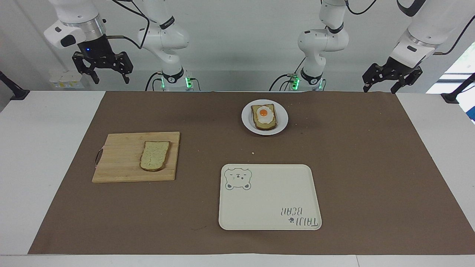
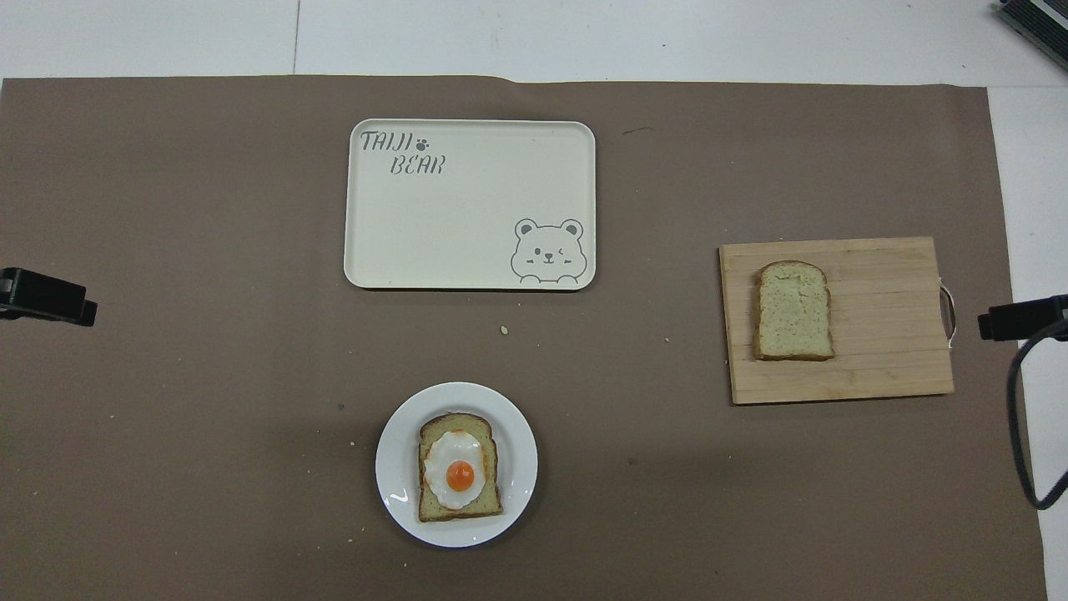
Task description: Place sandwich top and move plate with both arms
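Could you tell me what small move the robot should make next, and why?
Probably lower the open right gripper toward the sandwich top, which lies untouched on the cutting board at that arm's end; the egg toast on the plate is uncovered.

A wooden cutting board (image 1: 135, 157) is lying flat on the brown mat (image 1: 363, 167), toward the right arm's end of the table (image 1: 44, 148). A cream rectangular tray (image 2: 470, 204) with a bear drawing is resting at the 10 o'clock position from the board in the overhead view. A crumb (image 2: 504, 330) is sitting just beside the tray's nearer edge.
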Controlling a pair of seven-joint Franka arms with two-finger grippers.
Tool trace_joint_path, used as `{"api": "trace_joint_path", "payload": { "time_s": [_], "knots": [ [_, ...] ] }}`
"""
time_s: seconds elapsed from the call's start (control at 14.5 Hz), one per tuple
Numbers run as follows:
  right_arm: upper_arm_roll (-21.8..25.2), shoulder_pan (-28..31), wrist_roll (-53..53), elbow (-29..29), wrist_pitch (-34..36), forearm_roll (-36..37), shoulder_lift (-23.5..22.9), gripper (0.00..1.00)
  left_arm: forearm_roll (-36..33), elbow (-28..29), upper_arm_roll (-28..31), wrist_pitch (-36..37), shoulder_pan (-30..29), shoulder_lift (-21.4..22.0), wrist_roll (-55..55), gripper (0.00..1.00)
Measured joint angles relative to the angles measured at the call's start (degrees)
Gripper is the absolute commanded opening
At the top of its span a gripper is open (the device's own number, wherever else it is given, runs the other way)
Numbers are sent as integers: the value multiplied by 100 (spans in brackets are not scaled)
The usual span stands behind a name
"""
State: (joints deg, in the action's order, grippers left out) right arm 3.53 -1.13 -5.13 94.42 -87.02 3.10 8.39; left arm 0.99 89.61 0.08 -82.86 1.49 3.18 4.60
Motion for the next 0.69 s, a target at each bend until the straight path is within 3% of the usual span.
{"api": "trace_joint_path", "payload": {
  "time_s": [0.69],
  "knots": [
    [-1,0,0,6,-49,0,0,100,0,0,0,0,0,0,-1,100]
  ]
}}
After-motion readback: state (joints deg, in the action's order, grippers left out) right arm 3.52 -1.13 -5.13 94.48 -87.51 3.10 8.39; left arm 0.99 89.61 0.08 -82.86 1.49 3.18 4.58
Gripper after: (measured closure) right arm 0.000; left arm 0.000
